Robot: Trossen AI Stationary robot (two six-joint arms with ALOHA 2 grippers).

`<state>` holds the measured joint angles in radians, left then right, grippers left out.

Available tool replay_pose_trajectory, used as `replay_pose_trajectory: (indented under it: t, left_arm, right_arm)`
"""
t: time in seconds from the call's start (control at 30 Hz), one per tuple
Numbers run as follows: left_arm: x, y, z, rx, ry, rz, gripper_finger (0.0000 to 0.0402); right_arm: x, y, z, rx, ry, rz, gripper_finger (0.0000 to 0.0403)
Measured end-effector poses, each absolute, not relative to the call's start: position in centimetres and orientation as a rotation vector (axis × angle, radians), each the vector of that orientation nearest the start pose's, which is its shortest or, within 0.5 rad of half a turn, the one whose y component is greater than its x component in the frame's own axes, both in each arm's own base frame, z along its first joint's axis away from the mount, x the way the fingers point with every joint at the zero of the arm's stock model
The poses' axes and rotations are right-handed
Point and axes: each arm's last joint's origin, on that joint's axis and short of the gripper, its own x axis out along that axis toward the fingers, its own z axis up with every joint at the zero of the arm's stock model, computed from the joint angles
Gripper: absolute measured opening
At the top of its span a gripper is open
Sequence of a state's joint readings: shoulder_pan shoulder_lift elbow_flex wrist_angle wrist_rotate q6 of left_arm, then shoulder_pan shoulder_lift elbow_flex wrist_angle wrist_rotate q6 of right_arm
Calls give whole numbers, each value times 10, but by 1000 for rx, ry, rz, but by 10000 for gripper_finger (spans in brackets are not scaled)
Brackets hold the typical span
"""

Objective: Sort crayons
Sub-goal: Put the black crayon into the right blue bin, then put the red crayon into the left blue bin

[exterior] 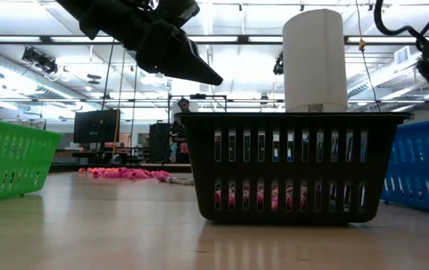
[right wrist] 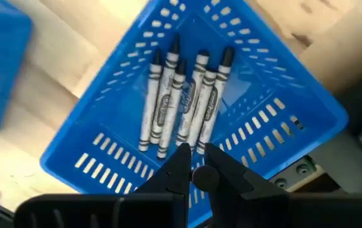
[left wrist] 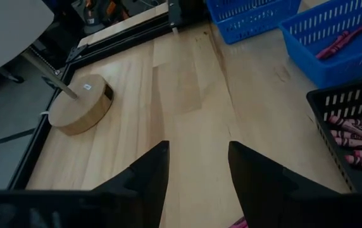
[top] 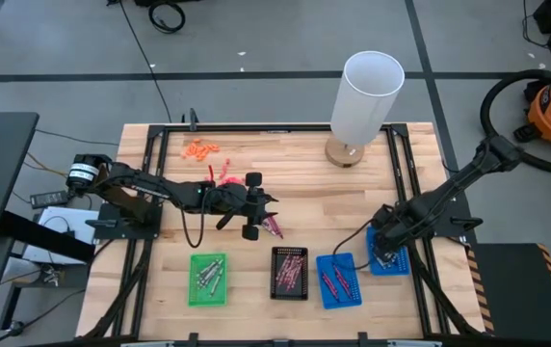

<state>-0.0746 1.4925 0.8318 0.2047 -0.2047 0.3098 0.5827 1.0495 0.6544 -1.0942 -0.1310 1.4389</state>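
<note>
Midway across the desk [top: 304, 207], we hold our left gripper [left wrist: 197, 174] beside the black tray [top: 289, 273], jaws partly open and empty. Our right gripper [right wrist: 197, 168], jaws nearly closed, empty, hovers over grey crayons [right wrist: 181, 101] in a blue tray [right wrist: 105, 152]. Light, stiff, brittle, they seem best pinched mid-length.

Looking straight down from overhead: whole table [top: 285, 207], both arms. Level with the tabletop, close behind the black tray [exterior: 286, 165], facing the room. Riding the left wrist, looking across bare wood toward the lamp base [left wrist: 80, 104]. Riding the right wrist, close above the blue tray [right wrist: 193, 107]. Shared by overhead, low and left-wrist views: black tray, lamp.
</note>
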Motion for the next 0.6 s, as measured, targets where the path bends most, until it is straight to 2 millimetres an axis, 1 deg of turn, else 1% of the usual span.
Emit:
replay_pose_trajectory:
  t: [0.1,0.27,0.43,0.53,0.6]
  left_arm:
    - [315,-18,221,367,469,57,173]
    - [315,-18,220,377,489,51,173]
    - [314,-18,218,387,508,47,173]
    - [314,-18,218,389,509,46,173]
    - [314,-18,218,392,511,45,173]
  right_arm:
    - [123,87,193,777,1568,-537,54]
    - [129,91,191,784,1575,-475,86]
    - [130,86,194,829,1583,-462,118]
    - [131,82,198,865,1561,-450,124]
    - [133,79,204,860,1524,-430,124]
